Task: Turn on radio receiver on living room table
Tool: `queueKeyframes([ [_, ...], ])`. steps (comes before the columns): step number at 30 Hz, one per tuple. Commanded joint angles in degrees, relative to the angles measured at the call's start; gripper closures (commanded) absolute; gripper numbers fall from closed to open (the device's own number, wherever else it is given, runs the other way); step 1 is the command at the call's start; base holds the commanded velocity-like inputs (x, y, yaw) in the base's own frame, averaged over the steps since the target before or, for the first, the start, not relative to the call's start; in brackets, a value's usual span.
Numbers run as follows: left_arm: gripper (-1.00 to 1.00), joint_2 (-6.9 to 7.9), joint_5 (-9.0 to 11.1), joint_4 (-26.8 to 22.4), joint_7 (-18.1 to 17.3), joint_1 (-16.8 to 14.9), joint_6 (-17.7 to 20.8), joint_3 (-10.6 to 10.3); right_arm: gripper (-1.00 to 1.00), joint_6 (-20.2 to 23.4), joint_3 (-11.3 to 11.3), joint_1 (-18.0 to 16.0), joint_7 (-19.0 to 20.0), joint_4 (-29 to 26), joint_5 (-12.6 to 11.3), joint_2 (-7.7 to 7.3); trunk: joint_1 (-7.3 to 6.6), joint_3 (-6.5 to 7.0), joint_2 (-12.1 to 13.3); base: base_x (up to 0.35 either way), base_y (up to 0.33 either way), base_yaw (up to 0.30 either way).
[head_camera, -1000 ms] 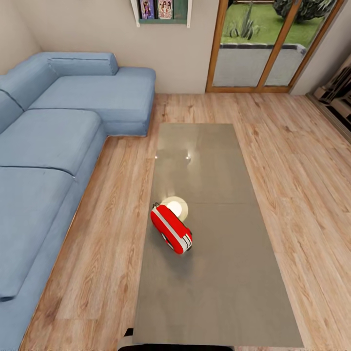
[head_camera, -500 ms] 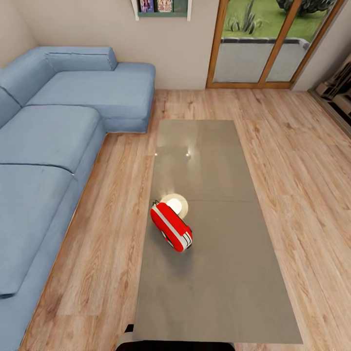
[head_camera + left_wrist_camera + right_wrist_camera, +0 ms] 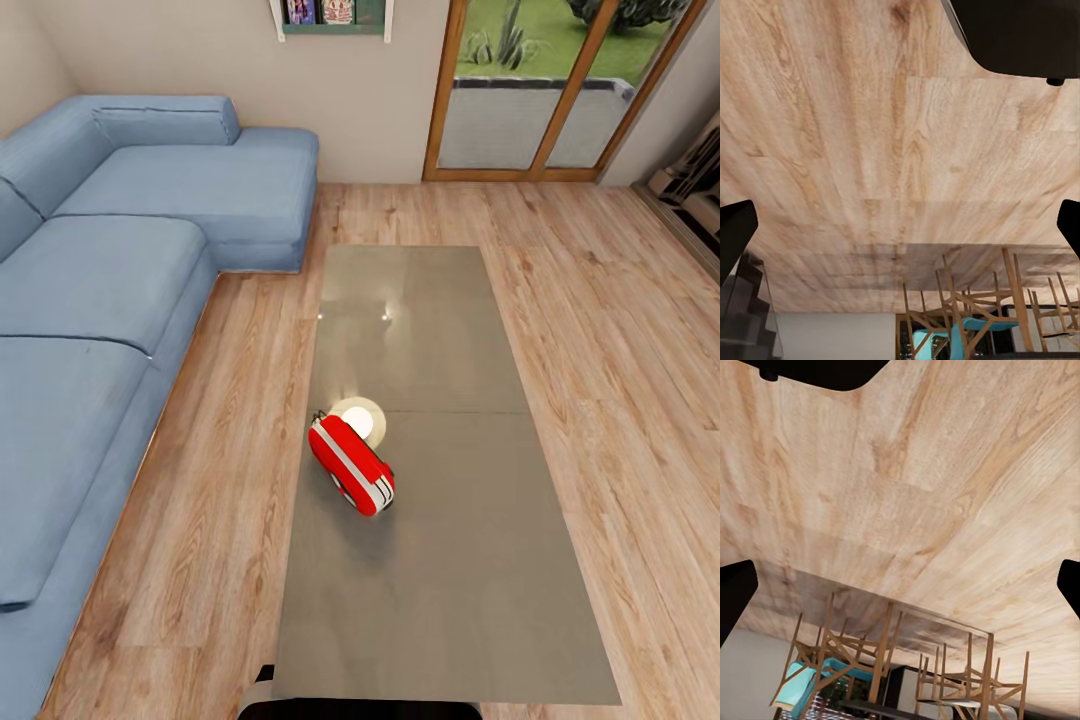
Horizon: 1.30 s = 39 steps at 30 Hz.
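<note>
Parked at the near short end of the worktop (image 3: pixel 450 600), looking down its length. Radio (image 3: pixel 351 466) sitting on it roughly mid-length, hugging the sofa-side edge, so forward and a bit left of centre. Pale disc (image 3: pixel 360 418) right behind it, touching or nearly. Long axis of the radio running diagonal, far-left to near-right, white band facing up along it. Dial face apparently turned toward the near-left, mostly hidden, so can't really tell where the switch is.

Left end effector (image 3: pixel 900 217) and right end effector (image 3: pixel 900 577) both staring at floor planks, dark fingertips at the frame edges, spread wide, holding nothing. Well apart from the radio. Probably a left-arm job, being the nearer side.
</note>
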Motion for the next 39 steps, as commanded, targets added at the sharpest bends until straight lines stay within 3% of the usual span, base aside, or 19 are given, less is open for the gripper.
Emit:
queueKeyframes([
  [1,-1.0,0.01,0.0,0.0,0.0,0.0,0.0,0.0,-1.0,0.0,0.0,0.0,0.02,0.0,0.0,0.0,0.0,0.0,0.0,0.0,0.0,0.0],
  [23,-1.0,-0.04,0.0,0.0,0.04,0.0,0.02,-0.01,-1.0,-0.2,-0.02,0.0,-0.05,0.0,0.09,0.11,0.0,-0.04,0.0,0.0,0.0,0.0],
  [39,-1.0,-0.11,0.0,-0.04,0.08,0.0,0.07,0.04,-1.0,-0.26,0.03,0.0,-0.49,0.0,0.09,0.07,0.0,-1.37,0.0,0.0,0.0,0.0],
])
